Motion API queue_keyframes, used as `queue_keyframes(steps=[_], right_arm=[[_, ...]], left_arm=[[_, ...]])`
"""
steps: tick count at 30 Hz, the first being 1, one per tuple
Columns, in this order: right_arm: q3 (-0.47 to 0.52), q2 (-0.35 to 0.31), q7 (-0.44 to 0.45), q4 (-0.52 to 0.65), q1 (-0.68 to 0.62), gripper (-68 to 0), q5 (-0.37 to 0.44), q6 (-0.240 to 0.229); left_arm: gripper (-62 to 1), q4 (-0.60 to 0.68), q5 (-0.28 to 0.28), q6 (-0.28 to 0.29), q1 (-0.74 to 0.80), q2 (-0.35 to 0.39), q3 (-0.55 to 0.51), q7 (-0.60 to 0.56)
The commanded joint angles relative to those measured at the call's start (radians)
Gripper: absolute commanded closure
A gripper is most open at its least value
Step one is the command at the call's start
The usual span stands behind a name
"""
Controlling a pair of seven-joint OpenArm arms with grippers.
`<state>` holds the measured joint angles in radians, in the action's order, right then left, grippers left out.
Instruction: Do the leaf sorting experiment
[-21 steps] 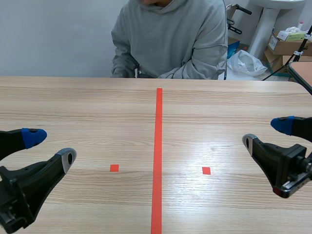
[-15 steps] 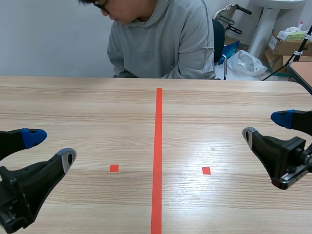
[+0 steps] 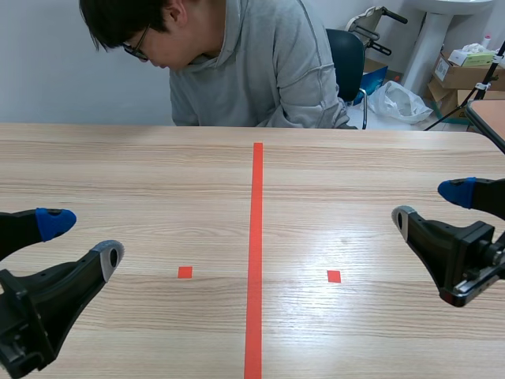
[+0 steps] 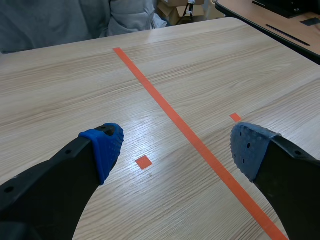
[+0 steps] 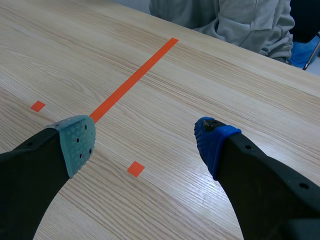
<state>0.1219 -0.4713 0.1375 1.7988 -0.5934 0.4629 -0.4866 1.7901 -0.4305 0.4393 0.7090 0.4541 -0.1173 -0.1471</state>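
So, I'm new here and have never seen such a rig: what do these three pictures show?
These are two black robot arms at a wooden table. The wide picture looks from between them: the left arm enters at one side, the right arm at the other. The other two come from cameras on each wrist, looking down past that arm's own jaws. Both pairs of jaws stand open and hold nothing; the blue and grey-green tips are soft pads. I see orange-red tape marks on the table, but no leaves. A person in a grey hoodie sits across it.
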Motion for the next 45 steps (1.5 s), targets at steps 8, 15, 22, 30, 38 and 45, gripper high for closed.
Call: queue_keyframes(steps=[8,15,22,30,38,45], right_arm=[[0.004,-0.005,0.015,0.008,0.013,-41.1,0.012,0.003],[0.004,-0.005,0.008,0.008,0.013,-41.1,0.012,0.003],[0.004,-0.005,0.000,0.008,0.013,-41.1,0.012,0.003],[0.004,-0.005,-0.001,0.008,0.013,-41.1,0.012,0.003],[0.004,-0.005,0.000,0.008,0.013,-41.1,0.012,0.003],[0.004,-0.005,0.000,0.008,0.013,-41.1,0.012,0.003]], left_arm=[[-46.7,0.009,-0.006,0.002,0.002,-0.005,0.000,-0.015],[-46.7,0.009,-0.006,0.002,0.002,-0.005,0.000,-0.022],[-46.7,0.009,-0.006,0.002,-0.009,-0.005,0.000,-0.022],[-46.7,0.009,-0.006,0.002,-0.029,-0.005,0.000,-0.021],[-46.7,0.009,-0.006,0.002,-0.028,-0.005,0.000,-0.021],[-46.7,0.009,-0.006,0.002,-0.028,-0.005,0.000,-0.021]])
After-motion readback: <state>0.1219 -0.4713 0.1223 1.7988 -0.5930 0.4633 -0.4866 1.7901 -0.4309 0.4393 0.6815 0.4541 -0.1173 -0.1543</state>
